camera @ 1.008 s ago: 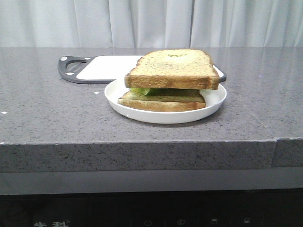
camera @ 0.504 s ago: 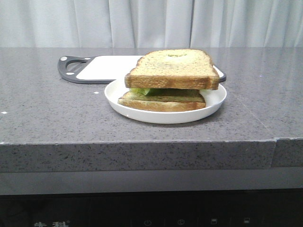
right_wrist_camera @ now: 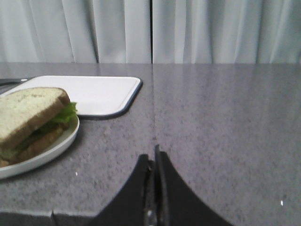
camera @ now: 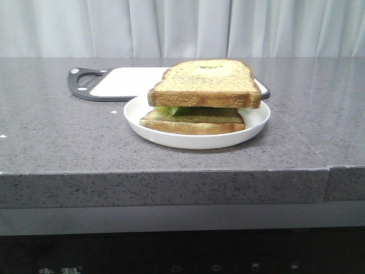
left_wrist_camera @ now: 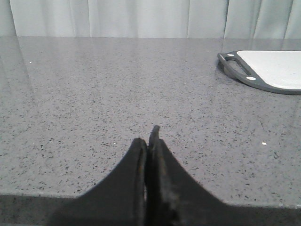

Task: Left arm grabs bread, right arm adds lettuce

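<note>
The bread (camera: 202, 83) lies flat as the top slice of a sandwich on a white plate (camera: 251, 127), its pale face up with a small curved dent near the rounded far end. Under it the lettuce (camera: 171, 110) peeks out in ruffled green at the left edge, and a second slice (camera: 194, 121) rests on the plate as the base. Something darker seems to sit between the slices, though it is too shadowed to name. Just behind the plate lies a white cutting board (camera: 125, 81) with a dark rim and a handle at its left end, flat on the grey speckled counter (camera: 57, 137). A pale curtain (camera: 182, 25) hangs behind.

In its wrist view the left gripper (left_wrist_camera: 149, 141) has its fingers pressed together with nothing between them, low over bare counter, well away from the plate. The right gripper (right_wrist_camera: 151, 162) is likewise closed and empty, near the counter with the sandwich off to one side
</note>
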`<action>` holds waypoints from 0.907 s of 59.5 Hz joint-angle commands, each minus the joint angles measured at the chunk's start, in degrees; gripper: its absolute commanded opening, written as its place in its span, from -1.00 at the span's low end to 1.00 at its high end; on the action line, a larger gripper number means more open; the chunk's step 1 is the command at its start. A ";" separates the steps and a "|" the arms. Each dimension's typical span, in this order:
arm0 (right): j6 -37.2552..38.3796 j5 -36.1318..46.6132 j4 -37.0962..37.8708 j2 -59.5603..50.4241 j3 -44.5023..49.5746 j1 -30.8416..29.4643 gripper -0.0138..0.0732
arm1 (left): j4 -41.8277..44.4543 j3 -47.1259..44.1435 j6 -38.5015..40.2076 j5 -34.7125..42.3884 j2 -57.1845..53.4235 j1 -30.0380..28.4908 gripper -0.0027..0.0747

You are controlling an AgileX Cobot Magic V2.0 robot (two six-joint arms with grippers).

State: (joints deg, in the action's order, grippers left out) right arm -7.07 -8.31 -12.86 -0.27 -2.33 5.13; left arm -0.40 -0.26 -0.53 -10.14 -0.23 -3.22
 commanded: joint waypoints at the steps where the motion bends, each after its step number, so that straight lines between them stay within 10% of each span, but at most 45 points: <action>1: 1.49 4.51 1.01 -1.49 1.53 -1.33 -0.82 | -0.48 -0.28 0.53 5.15 -1.11 0.30 -0.98; 54: 1.49 3.81 0.90 -1.49 3.73 -3.11 -0.82 | -0.48 -0.28 0.53 5.15 -1.11 0.30 -0.98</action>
State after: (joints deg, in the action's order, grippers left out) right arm -5.38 -8.86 -12.57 -0.53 1.56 2.33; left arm -0.50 -0.26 -0.53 -10.14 -0.23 -3.22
